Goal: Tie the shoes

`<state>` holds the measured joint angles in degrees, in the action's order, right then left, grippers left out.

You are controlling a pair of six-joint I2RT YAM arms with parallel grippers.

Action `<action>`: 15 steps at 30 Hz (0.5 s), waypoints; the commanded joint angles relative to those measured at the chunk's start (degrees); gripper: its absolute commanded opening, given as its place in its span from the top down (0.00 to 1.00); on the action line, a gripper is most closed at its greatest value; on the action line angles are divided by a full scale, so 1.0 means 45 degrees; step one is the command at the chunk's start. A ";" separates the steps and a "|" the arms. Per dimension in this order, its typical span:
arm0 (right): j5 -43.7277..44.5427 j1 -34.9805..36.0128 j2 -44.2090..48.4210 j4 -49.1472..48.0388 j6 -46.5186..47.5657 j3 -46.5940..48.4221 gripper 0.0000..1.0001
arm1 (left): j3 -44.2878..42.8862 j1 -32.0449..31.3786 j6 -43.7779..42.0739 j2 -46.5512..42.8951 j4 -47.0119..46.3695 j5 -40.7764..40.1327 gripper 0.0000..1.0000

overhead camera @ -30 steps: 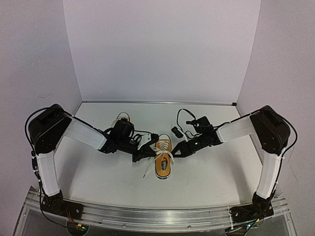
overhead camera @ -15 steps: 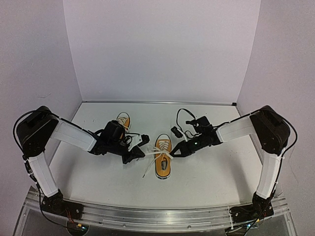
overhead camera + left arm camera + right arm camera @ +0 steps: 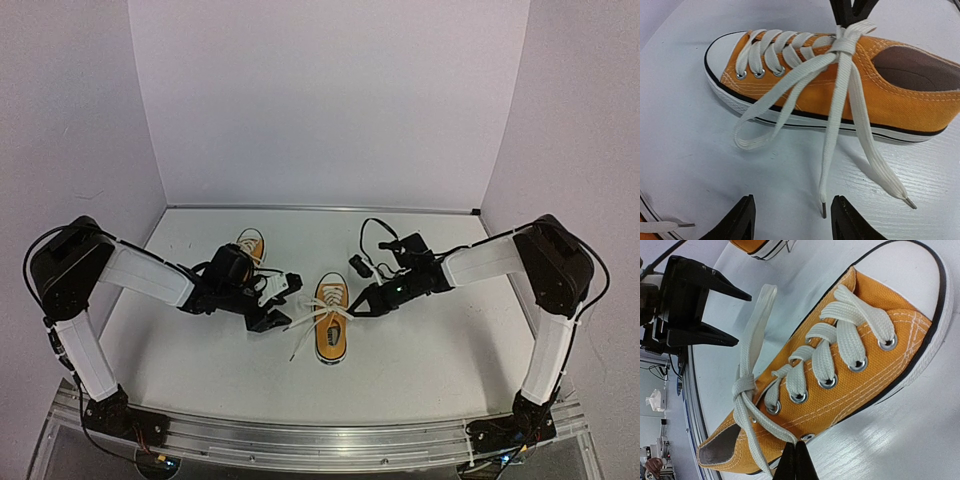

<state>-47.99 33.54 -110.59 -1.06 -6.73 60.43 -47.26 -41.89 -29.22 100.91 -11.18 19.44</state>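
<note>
On the desk (image 3: 430, 350) between the arms lies the near shoe (image 3: 332, 322): the left jaws, spread empty, have just let go of its tightened bow (image 3: 738, 141), and the right jaws, closed on the lace (image 3: 742, 390), should let go next; the second shoe (image 3: 250, 243) sits behind.

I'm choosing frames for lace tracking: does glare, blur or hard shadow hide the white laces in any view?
Left wrist: laces sharp, only soft shadows on the table. Right wrist: bright sheen on the table beside the shoe, laces crisp, far-left background blurred. Top external: even light, no glare, but the laces look tiny.
</note>
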 commanded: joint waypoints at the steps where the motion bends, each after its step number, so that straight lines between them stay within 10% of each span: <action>1: 0.0918 0.0077 0.0902 0.0235 -0.0166 0.0579 1.00 | -0.0808 0.0130 -0.0153 0.0293 -0.1056 -0.0912 0.43; 15: 0.2074 0.0072 0.1153 0.0756 -0.0387 0.1131 1.00 | -0.2612 0.0221 -0.1495 0.2081 -0.0877 0.1220 0.34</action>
<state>-41.44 33.54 -107.55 1.72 -8.07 62.68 -55.52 -40.82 -33.24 109.10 -14.46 19.81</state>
